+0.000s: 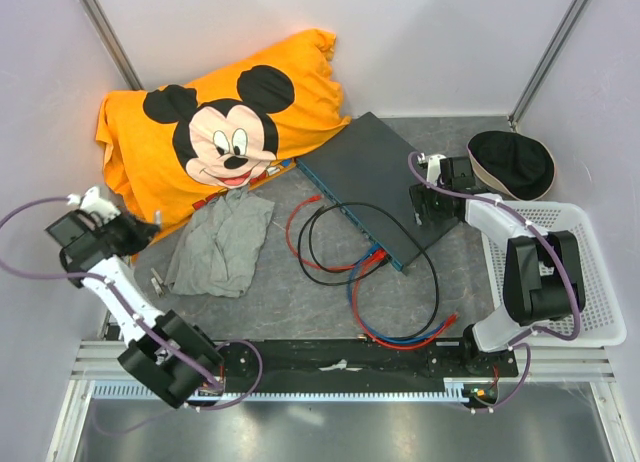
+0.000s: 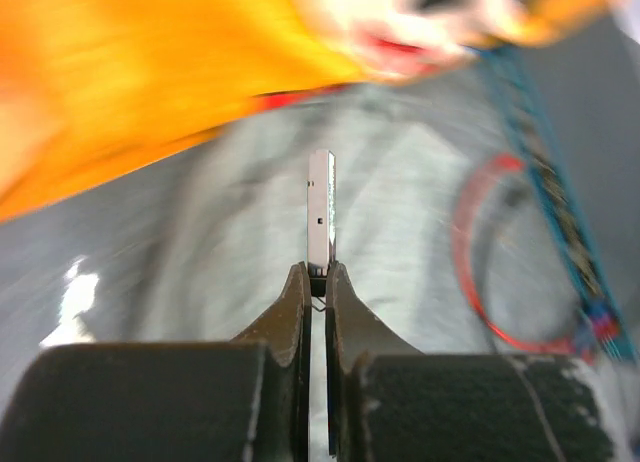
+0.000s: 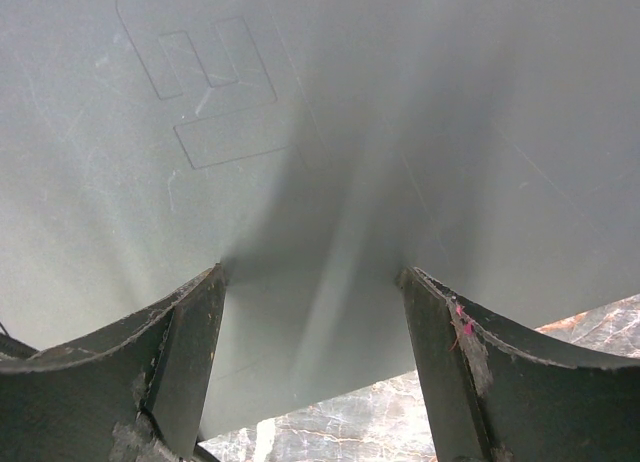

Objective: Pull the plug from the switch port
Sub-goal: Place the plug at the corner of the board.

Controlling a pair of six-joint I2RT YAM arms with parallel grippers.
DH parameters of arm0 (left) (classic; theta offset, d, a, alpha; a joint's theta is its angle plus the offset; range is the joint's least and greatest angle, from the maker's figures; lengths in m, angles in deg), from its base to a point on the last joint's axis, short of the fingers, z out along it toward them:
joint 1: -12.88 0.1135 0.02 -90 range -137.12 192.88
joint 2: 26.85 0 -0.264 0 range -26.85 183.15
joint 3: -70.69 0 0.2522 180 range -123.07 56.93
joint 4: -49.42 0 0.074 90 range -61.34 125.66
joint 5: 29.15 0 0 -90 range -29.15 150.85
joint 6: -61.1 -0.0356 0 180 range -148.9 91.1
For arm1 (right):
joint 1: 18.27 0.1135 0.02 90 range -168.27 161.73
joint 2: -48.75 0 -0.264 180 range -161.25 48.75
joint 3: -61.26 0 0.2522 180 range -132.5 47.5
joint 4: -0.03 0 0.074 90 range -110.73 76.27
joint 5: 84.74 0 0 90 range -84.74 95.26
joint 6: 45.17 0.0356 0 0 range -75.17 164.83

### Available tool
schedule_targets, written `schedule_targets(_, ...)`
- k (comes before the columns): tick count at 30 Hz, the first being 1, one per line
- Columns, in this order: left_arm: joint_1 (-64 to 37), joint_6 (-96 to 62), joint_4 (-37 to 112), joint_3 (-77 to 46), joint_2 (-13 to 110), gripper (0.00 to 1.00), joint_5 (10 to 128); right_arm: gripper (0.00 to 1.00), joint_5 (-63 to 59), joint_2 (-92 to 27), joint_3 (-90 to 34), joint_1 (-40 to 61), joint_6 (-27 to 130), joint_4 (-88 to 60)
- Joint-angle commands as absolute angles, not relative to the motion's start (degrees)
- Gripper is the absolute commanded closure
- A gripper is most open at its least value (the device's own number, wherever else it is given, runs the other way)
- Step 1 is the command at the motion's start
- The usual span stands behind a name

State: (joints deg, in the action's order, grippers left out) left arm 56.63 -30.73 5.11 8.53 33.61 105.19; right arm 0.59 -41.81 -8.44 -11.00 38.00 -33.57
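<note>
The switch [image 1: 385,177], a large flat rectangular dark grey metal box, lies aslant at the middle right of the table. Its long narrow teal face [image 1: 345,214] is turned toward the left arm. At the near end of that face sit the plugs [image 1: 377,252], from which a blue cable [image 1: 352,294] and a red cable [image 1: 293,237] loop out over the tabletop.

The right gripper [image 1: 425,197] is down on the far right part of the box. In its wrist view the fingers [image 3: 190,332] stand well apart with their tips against the bare metal top, clasping nothing. It is most likely there as a brace, so the box does not slide when a plug is tugged.

The left gripper [image 2: 312,272] hangs well apart from the switch, above the crumpled grey cloth [image 1: 222,244] and beside the orange Mickey Mouse cushion [image 1: 230,122]. Its jaws are pinched shut on a thin flat silvery strip [image 2: 320,207] that stands up between them. What the strip is cannot be told, and that view is smeared. The plugs at the face look seated, but whether the pull itself is done cannot be told either.
</note>
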Motion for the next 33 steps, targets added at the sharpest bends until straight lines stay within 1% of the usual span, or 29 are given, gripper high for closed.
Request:
schedule_targets(1, 65.68, -33.03, -2.75, 7.27, 36.68, 0.98, 96.71, 0.2, 0.52, -45.82, -8.92, -11.32, 39.29, -37.2)
schedule_targets(2, 70.05, -32.6, -2.23, 7.01, 38.61, 0.98, 98.28, 0.2, 0.34, -46.52, -9.53, -11.32, 39.47, -37.29)
schedule_targets(4, 74.65, -30.93, -1.35, 6.92, 40.9, 0.98, 101.53, 0.2, -0.36, -47.22, -10.06, -11.32, 39.56, -37.29)
schedule_targets(5, 77.63, -31.01, -1.26, 6.66, 43.87, 0.98, 104.94, 0.2, -0.37, -47.75, -10.59, -11.32, 39.56, -37.2)
schedule_targets(9, 80.2, -33.11, -3.1, 5.34, 51.87, 0.98, 107.87, 0.2, -0.45, -48.81, -11.82, -11.32, 39.3, -36.94)
schedule_targets(15, 81.87, -32.86, -3.28, 4.99, 56.81, 0.98, 109.54, 0.2, 0.16, -48.55, -12.26, -11.41, 38.77, -36.94)
schedule_targets(19, 81.88, -31.54, -3.1, 4.81, 62.08, 0.98, 109.37, 0.2, 0.43, -47.84, -11.04, -11.24, 38.24, -36.85)
schedule_targets(25, 81.35, -27.32, -3.19, 4.46, 65.52, 0.98, 101.47, 0.2, 0.6, -47.23, -9.8, -11.32, 37.71, -36.85)
schedule_targets(27, 79.69, -27.23, -3.89, 4.02, 66.04, 0.98, 100.14, 0.19, 0.69, -47.49, -9.8, -11.32, 37.71, -36.85)
schedule_targets(31, 71.0, -28.81, -6.35, 2.61, 65.7, 0.98, 98.3, 0.2, 0.78, -48.01, -10.06, -11.32, 37.36, -36.85)
schedule_targets(33, 69.05, -28.55, -6.27, 2.7, 65.26, 0.98, 97.16, 0.2, 0.69, -48.37, -10.33, -11.32, 37.36, -36.76)
